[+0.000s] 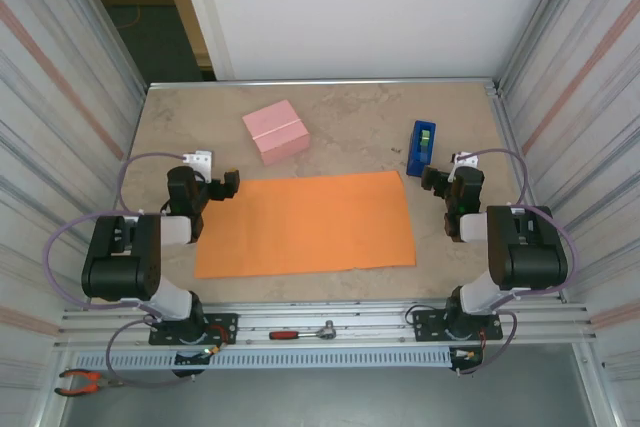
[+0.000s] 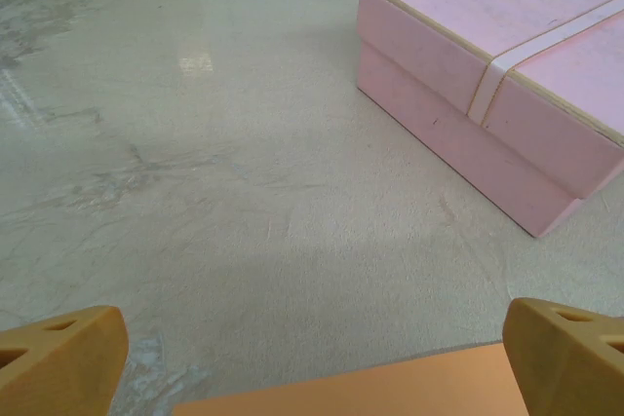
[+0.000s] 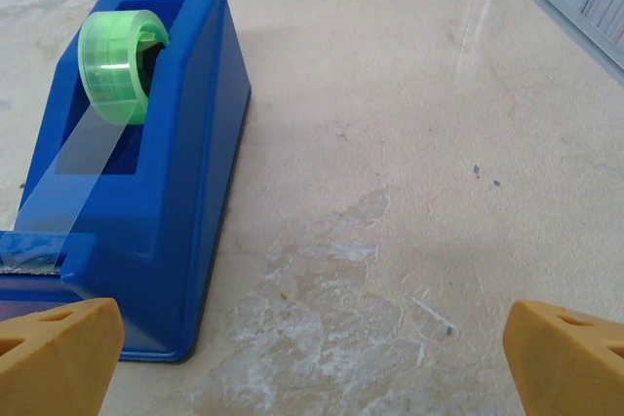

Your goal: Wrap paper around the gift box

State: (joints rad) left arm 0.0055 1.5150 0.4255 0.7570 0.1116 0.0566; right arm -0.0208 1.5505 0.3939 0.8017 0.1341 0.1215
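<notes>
The pale pink gift box (image 1: 275, 132) rests on the table beyond the paper's far edge, and it fills the upper right of the left wrist view as gift box (image 2: 507, 75). A bright orange sheet of paper (image 1: 310, 223) lies flat in the middle of the table; its far left corner appears as paper (image 2: 390, 392). My left gripper (image 1: 205, 183) hovers at the paper's far left corner, open and empty, left gripper (image 2: 312, 362). My right gripper (image 1: 447, 177) sits just off the paper's right edge beside the tape dispenser, open and empty, right gripper (image 3: 312, 362).
A blue tape dispenser (image 1: 422, 147) with a green roll stands at the right, close to the right gripper, tape dispenser (image 3: 132, 163). Corrugated metal walls (image 1: 70, 97) enclose both sides. A ratchet tool (image 1: 305, 332) lies on the front rail and pliers (image 1: 80, 380) at the bottom left.
</notes>
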